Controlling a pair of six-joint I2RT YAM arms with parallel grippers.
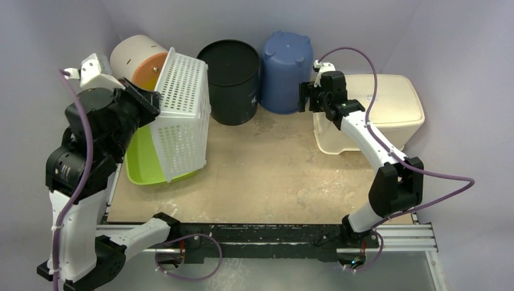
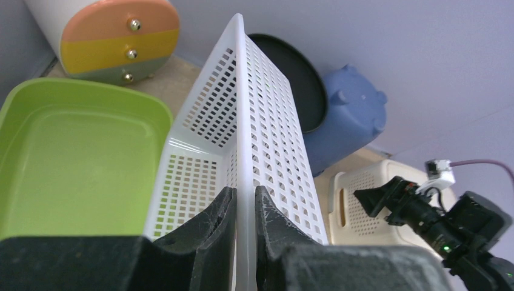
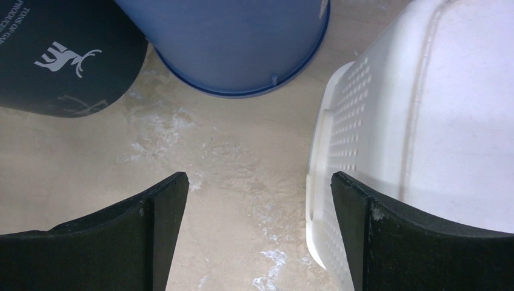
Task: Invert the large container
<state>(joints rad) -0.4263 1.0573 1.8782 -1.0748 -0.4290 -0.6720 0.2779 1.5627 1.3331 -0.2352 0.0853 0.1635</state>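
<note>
The white perforated basket (image 1: 180,115) is tipped on its side at the table's left, over the green tray (image 1: 139,162). The left gripper (image 2: 244,197), its arm folded high, pinches the basket's wall. The right gripper (image 3: 259,179), arm outstretched, hovers spread wide between the blue pot (image 1: 286,66) and the cream bin (image 1: 397,103).

White perforated basket (image 1: 182,115) on edge

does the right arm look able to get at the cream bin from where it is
Probably yes: the right gripper hangs beside the cream bin with its jaws open, and nothing stands between them.
</note>
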